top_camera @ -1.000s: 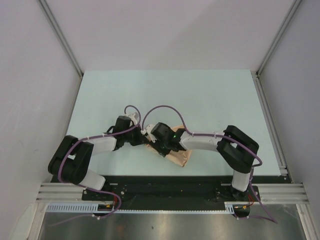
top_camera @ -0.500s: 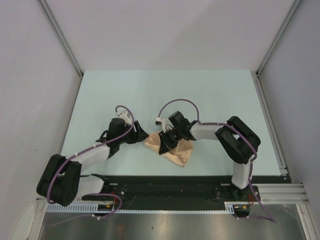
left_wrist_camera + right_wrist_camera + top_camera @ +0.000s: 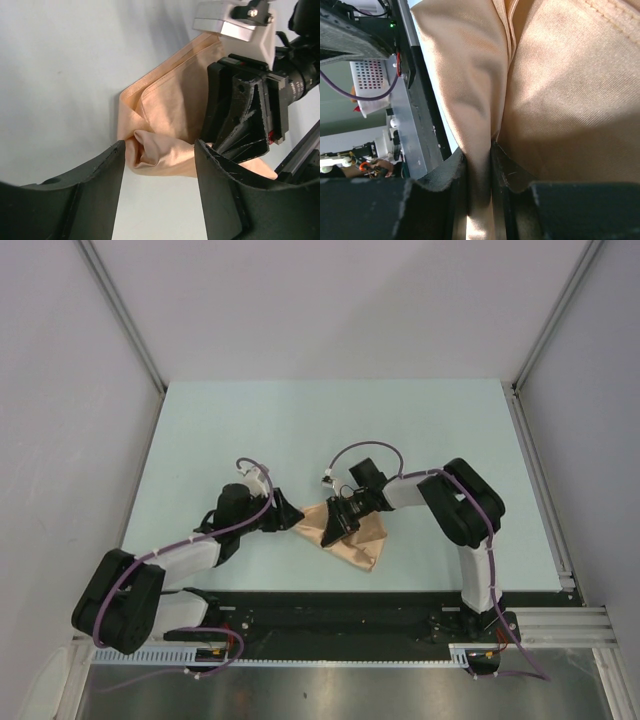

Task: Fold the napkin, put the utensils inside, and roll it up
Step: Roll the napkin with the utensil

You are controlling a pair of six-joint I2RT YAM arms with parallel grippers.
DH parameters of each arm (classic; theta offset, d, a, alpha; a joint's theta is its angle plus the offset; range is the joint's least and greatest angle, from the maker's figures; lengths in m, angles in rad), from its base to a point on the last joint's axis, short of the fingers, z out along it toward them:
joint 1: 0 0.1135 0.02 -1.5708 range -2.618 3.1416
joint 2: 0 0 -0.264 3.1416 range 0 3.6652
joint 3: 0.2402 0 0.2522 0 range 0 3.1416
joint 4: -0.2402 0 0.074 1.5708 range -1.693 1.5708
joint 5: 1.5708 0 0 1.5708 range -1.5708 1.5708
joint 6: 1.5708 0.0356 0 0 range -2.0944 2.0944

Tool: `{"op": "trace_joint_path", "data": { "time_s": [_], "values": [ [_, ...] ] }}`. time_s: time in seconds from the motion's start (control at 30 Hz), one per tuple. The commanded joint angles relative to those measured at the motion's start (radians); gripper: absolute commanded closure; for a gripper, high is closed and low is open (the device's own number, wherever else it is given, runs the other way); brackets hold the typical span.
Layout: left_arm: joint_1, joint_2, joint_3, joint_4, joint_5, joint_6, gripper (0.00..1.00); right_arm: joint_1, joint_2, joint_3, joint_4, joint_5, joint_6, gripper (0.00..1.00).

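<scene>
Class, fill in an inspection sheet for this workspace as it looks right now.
Surface: pale green table, flat.
Job's things: napkin folded and rumpled, near the front edge; utensils not seen.
Clutter: nothing seen.
Grippers: left gripper open, straddling a bunched napkin corner; right gripper shut, pinching a napkin fold.
Cables: purple cables arch up in loops.
Surroundings: pale walls, metal frame rails.
</scene>
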Motion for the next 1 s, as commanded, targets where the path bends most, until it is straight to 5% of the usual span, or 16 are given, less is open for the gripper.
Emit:
{"op": "trace_joint_path", "data": {
  "time_s": [0.0,0.3,0.5,0.6,0.7,0.97],
  "values": [
    [-0.012,0.027,0.003,0.076,0.043,0.027,0.40,-0.006,0.063,-0.018,-0.122,0.035,-0.012,0.80],
    [-0.030,0.077,-0.005,0.135,0.070,0.010,0.53,-0.016,0.095,0.004,-0.146,0.045,-0.006,0.80],
    [-0.032,0.133,0.009,0.135,0.063,0.002,0.80,-0.026,0.097,0.010,-0.159,0.046,-0.007,0.78],
    [-0.032,0.151,0.031,0.100,0.030,0.004,0.97,-0.027,0.076,0.016,-0.176,0.049,-0.010,0.64],
    [-0.032,0.177,0.064,0.040,-0.008,0.005,1.00,-0.027,0.031,0.031,-0.226,0.084,-0.027,0.49],
    [-0.032,0.266,0.123,-0.025,0.007,0.019,1.00,-0.026,-0.159,0.070,-0.387,0.308,-0.079,0.38]
  ]
}}
